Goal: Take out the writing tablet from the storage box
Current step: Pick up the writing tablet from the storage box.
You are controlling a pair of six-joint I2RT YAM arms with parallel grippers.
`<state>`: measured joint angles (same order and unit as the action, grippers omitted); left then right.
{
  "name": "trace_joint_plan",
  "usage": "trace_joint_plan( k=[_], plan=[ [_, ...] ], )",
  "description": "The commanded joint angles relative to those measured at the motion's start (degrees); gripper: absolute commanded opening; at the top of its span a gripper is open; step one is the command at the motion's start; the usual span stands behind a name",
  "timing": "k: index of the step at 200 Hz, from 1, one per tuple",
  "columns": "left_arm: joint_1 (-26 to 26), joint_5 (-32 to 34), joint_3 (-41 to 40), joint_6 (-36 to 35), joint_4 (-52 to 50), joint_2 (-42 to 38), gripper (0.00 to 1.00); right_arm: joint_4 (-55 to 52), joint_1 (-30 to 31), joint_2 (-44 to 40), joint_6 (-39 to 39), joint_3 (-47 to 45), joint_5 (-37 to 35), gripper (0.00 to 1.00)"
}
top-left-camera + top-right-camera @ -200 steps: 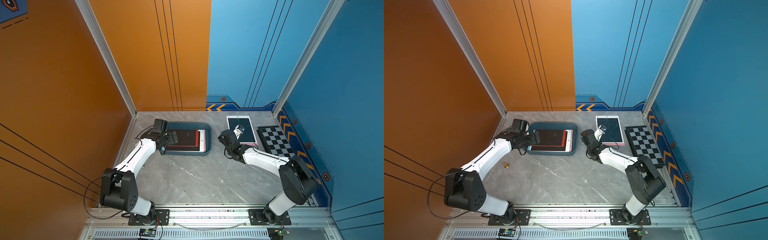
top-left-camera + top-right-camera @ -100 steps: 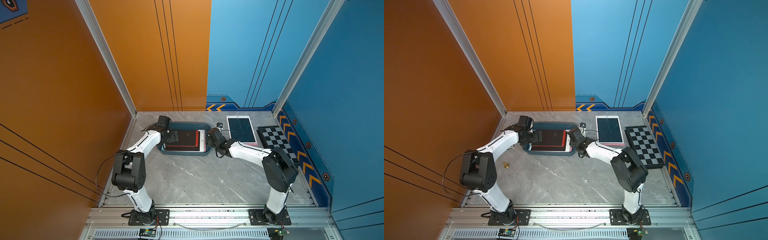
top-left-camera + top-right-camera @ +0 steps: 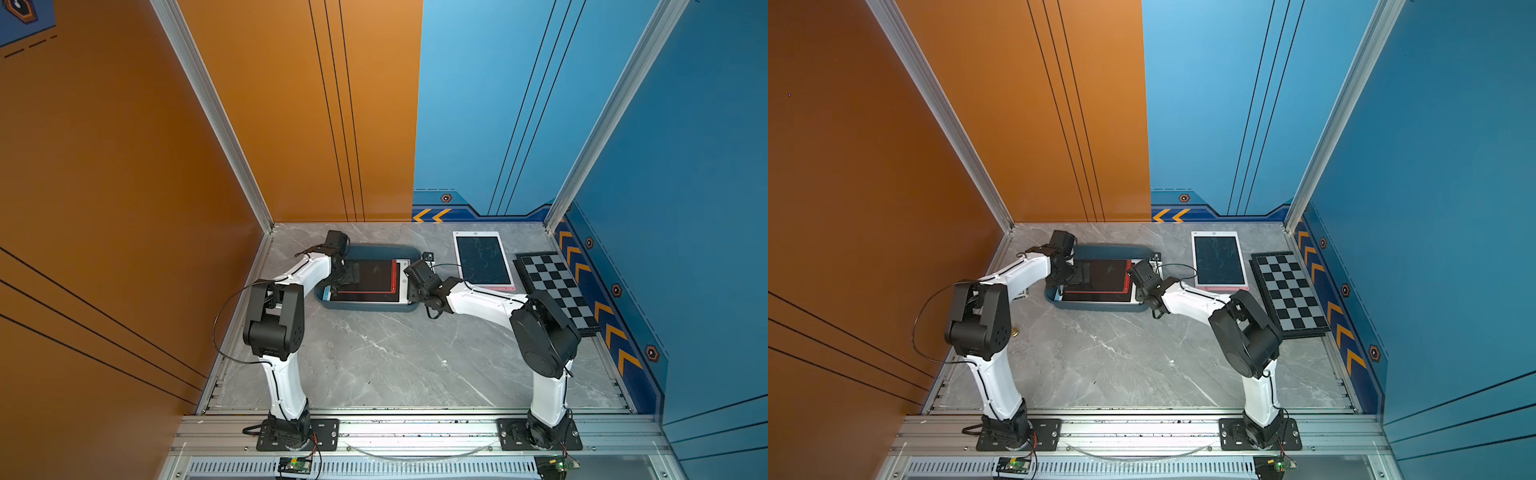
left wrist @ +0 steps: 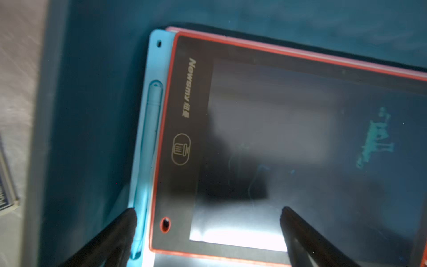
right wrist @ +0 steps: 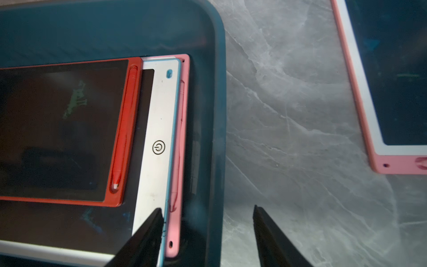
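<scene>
The red tablet (image 3: 370, 278) is seen topmost in the box (image 3: 365, 306), far left. Left fingers (image 4: 111, 238) are spread wide over its left edge, right fingers (image 5: 143, 238) parted astride the box's right wall; nothing is held.

Tablet stack (image 3: 370, 279) in storage box (image 3: 365, 307); lone tablet (image 3: 482, 259) right; board (image 3: 557, 291) further right.

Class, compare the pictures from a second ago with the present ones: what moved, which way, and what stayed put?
The right gripper left the pink tablet on the table and swung across to the right end of the storage box, jaws open astride its wall. The left arm lowered its elbow; the left gripper kept over the red tablet, jaws open. Nothing was gripped. The box's contents, pink tablet and chequered board stayed.
</scene>
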<state>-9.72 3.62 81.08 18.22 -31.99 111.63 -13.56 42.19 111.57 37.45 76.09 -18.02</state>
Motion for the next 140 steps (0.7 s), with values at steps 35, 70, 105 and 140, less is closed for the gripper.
trace_joint_plan(
  k=[35,70,105,140],
  plan=[
    [-1.59,-5.64,1.41,0.87,-1.59,2.7,0.98,-2.46,-0.1,3.72,-0.62,2.87,4.78,0.45],
    [-3.44,-11.97,1.21,2.93,0.87,3.0,0.98,-2.54,0.17,5.03,-0.65,3.77,6.32,0.36],
    [-5.21,-16.12,1.28,4.75,3.02,2.74,0.98,-2.54,0.17,5.5,-0.67,3.71,6.9,0.33],
    [-5.67,-19.64,0.88,6.51,5.38,2.04,0.99,-2.5,0.25,5.77,-0.45,3.46,7.21,0.3]
  ],
)
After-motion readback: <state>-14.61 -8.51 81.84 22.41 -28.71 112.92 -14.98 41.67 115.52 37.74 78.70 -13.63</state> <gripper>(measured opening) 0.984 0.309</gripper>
